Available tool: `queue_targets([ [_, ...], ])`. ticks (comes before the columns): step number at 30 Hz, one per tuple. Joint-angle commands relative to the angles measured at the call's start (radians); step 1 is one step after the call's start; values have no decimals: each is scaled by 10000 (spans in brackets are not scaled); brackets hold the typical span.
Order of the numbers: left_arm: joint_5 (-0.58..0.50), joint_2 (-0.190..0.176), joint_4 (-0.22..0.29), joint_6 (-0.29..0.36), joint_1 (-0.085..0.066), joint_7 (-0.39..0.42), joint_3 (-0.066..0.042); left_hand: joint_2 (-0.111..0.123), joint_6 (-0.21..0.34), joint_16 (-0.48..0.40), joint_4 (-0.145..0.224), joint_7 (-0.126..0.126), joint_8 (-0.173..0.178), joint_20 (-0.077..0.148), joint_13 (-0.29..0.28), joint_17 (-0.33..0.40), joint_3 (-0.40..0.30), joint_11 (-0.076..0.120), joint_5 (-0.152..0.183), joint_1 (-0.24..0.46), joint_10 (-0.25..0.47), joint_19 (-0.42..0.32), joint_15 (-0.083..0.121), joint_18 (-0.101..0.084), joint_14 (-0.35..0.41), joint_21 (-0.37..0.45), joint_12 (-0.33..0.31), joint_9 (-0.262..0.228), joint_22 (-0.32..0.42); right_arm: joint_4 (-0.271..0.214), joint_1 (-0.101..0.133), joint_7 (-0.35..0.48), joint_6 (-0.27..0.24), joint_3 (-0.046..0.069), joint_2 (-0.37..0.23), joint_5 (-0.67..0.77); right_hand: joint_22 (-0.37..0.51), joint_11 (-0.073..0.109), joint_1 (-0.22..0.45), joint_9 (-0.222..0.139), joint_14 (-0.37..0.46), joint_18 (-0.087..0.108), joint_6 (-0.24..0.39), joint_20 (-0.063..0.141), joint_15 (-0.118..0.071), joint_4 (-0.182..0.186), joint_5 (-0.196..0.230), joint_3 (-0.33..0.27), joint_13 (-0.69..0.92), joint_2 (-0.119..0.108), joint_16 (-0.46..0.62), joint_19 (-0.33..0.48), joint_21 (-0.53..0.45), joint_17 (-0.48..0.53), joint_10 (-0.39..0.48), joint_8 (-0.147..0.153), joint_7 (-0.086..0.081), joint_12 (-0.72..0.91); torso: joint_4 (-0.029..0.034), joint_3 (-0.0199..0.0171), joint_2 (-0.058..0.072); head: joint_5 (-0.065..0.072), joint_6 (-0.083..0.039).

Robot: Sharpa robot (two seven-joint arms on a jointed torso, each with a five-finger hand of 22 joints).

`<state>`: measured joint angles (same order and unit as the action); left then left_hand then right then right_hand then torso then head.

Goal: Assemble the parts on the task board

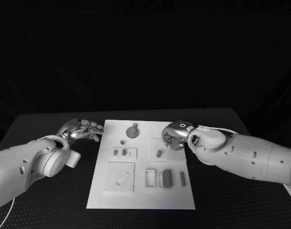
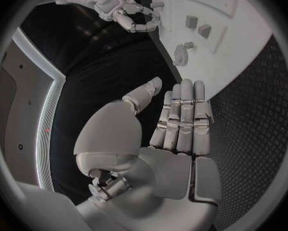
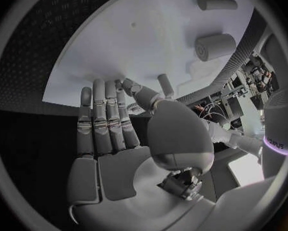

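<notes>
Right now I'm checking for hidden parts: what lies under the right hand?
Under the right hand lies the task board, near its far right edge. One small part shows beside it; anything directly beneath is covered.

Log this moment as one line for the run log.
left hand open beside task board | right hand open over board | parts on board, none held

No legible text or markings.
</notes>
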<state>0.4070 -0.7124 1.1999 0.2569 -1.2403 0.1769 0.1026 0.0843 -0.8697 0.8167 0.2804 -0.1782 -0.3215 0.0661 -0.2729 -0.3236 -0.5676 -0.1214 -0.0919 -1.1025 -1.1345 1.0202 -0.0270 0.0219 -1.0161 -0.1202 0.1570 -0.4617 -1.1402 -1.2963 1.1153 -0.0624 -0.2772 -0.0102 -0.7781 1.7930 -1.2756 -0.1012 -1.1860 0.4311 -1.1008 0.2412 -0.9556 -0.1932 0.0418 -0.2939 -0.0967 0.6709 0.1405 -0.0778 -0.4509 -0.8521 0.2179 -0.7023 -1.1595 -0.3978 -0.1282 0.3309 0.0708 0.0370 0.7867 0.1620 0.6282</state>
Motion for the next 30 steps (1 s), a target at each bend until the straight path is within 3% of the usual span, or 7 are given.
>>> queue_targets([
  [1,-83,13,10,-117,-13,26,-10,27,80,-68,7,12,-40,3,12,-11,45,-4,-5,90,47,-50,-52,-87,29,70,-70,12,16,21,-177,-126,575,-140,43,398,-28,41,-202,24,4,206,-137,-8,49,-12,14,44,-29,18,76,1,-54,-56,11,-28,20,-283,-2,3,0,11,14],
  [16,-83,7,39,-117,-13,4,-10,26,89,-100,13,9,-45,1,19,-28,55,-18,-9,86,86,-43,-55,-87,20,95,-83,17,29,-93,-186,-270,41,-169,37,597,-179,244,-558,93,-445,206,-592,148,-133,-14,12,-61,172,-72,-32,-535,-22,-548,-510,-100,190,-308,6,7,1,49,-6],
  [30,-83,15,32,-52,-13,23,-10,24,102,-122,14,6,-49,3,28,-54,65,-37,-13,81,135,-16,-52,-82,-7,111,-100,24,39,-276,-179,-223,-302,-126,-111,290,-224,302,-640,128,-570,206,-714,198,-186,-11,12,-75,284,-152,-49,-714,-28,-749,-650,-104,236,-318,2,5,1,12,-17],
])
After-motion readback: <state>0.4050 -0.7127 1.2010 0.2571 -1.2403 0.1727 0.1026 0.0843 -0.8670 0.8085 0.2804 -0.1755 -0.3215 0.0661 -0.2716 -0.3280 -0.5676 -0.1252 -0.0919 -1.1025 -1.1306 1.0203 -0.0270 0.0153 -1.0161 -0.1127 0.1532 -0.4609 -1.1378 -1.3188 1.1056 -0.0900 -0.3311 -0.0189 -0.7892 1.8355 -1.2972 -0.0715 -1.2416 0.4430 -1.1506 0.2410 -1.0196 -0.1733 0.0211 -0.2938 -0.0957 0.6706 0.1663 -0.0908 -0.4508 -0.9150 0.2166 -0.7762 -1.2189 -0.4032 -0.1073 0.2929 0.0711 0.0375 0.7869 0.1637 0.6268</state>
